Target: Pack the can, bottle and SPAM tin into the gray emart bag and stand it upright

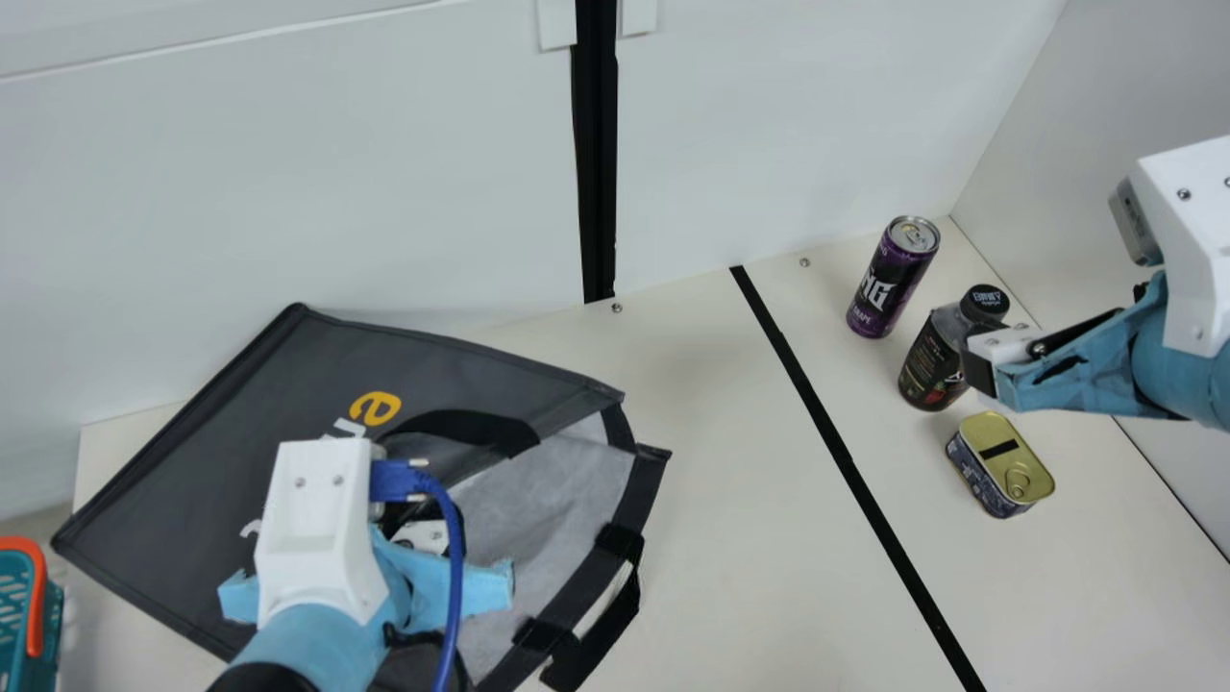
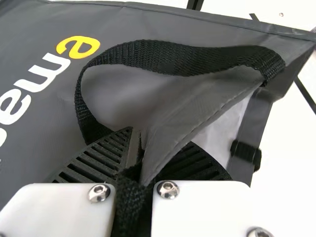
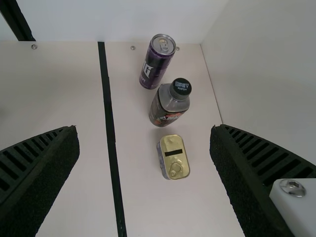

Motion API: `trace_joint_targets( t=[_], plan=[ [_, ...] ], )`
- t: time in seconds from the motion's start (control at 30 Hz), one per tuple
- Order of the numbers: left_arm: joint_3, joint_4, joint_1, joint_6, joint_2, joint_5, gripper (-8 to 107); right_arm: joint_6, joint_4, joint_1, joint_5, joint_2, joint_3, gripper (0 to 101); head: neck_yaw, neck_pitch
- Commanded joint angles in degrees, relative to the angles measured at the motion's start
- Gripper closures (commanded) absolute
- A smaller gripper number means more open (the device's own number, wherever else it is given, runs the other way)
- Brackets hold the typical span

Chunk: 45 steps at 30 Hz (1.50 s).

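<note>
left gripper clenched on gray emart bag, seemingly edge plus handle; right gripper released, near can, bottle, tin.

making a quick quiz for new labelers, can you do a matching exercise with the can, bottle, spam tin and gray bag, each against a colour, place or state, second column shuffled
Column one
1. can
2. bottle
3. SPAM tin
4. gray bag

Column two
A. gold on top
B. lying on its side, gripped by the left hand
C. purple
D. standing between two other groceries

Right pairs
1-C
2-D
3-A
4-B
</note>
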Motion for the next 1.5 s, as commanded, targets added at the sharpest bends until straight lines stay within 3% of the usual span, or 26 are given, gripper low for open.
trace_joint_targets(
  t=[0.0, 0.33, 0.73, 1.1, 1.47],
  plan=[
    [1.12, -0.74, 1.12, 0.34, -0.17, -2.45, 107, 0.0, 0.0, 0.0, 0.0, 0.0, 0.0, 6, -0.05, -1.3],
    [4.7, -5.93, 5.18, 3.65, -0.03, -9.79, 107, 0.0, 0.0, 0.0, 0.0, 0.0, 0.0, 6, -0.05, -1.3],
    [6.96, -17.35, 8.3, 10.74, 0.76, -16.99, 107, 0.0, 0.0, 0.0, 0.0, 0.0, 0.0, 6, -0.05, -1.3],
    [8.66, -34.95, 10.4, 22.38, 0.68, -21.21, 107, 0.0, 0.0, 0.0, 0.0, 0.0, 0.0, 6, -0.05, -1.3],
    [8.71, -52.29, 13.05, 37.19, 0.48, -20.95, 107, 0.0, 0.0, 0.0, 0.06, 0.0, 0.0, 6, -0.05, -1.3]
  ],
)
